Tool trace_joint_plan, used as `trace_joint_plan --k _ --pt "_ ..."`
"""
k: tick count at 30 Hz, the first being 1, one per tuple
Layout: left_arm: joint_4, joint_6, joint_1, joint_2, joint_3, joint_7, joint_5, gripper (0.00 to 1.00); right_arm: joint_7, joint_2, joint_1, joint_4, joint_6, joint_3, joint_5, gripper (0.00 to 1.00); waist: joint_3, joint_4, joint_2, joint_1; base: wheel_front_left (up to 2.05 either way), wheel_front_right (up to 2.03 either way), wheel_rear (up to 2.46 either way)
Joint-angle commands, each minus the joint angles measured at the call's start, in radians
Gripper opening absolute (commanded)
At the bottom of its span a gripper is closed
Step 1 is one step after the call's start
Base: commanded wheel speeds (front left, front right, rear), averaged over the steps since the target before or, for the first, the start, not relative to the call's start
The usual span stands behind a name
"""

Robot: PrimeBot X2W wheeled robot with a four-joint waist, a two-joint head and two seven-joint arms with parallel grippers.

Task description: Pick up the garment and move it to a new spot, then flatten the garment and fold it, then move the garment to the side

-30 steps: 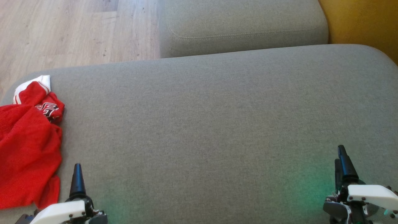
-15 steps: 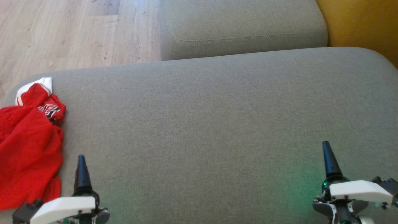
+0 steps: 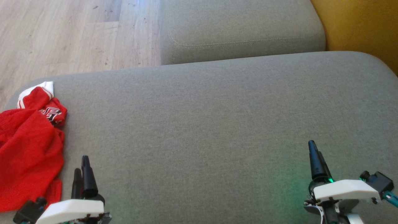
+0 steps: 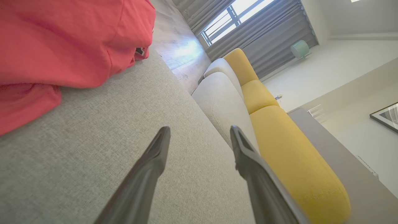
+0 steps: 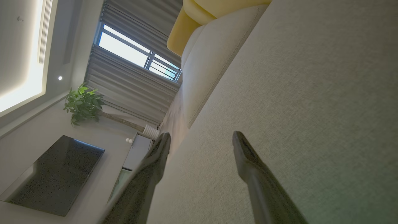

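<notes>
Right now the red garment (image 3: 29, 146) lies crumpled on the big grey seat cushion (image 3: 205, 118), at the cushion's left end, and part of it runs past the left edge of the head view. A white-trimmed piece and a patch of dark lettering sit at the garment's far end, close to the cushion's far-left corner.

The left hand (image 3: 80, 164) is at the cushion's near edge, just beside the garment's right side and apart from it. In the left wrist view its two dark fingers stand wide and empty above the grey fabric, with the red cloth off to one side. The right hand (image 3: 313, 147) is also at the cushion's near edge, toward the cushion's right end and well apart from the garment. Its fingers are likewise spread wide and hold nothing.

Beyond the cushion's far edge sits a second grey cushion (image 3: 242, 28). Wooden floor (image 3: 62, 34) lies past the far-left side, and a yellow backrest (image 3: 360, 25) past the far-right corner.
</notes>
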Motion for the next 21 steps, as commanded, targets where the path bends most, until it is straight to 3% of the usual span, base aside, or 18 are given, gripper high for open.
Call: trace_joint_plan --k 1,21 --pt "-0.047 0.004 -0.018 0.006 0.008 -0.013 0.042 1.0 -0.015 -0.005 -0.043 -0.042 0.0 0.022 -0.041 1.0 -0.002 0.0 0.0 0.0 0.0 0.0 0.0" --pt "-0.093 0.006 0.009 0.011 -0.013 -0.068 0.301 1.0 -0.071 -0.007 -0.042 -0.058 0.0 0.101 -0.266 1.0 -0.012 0.005 0.0 0.0 0.0 0.0 0.0"
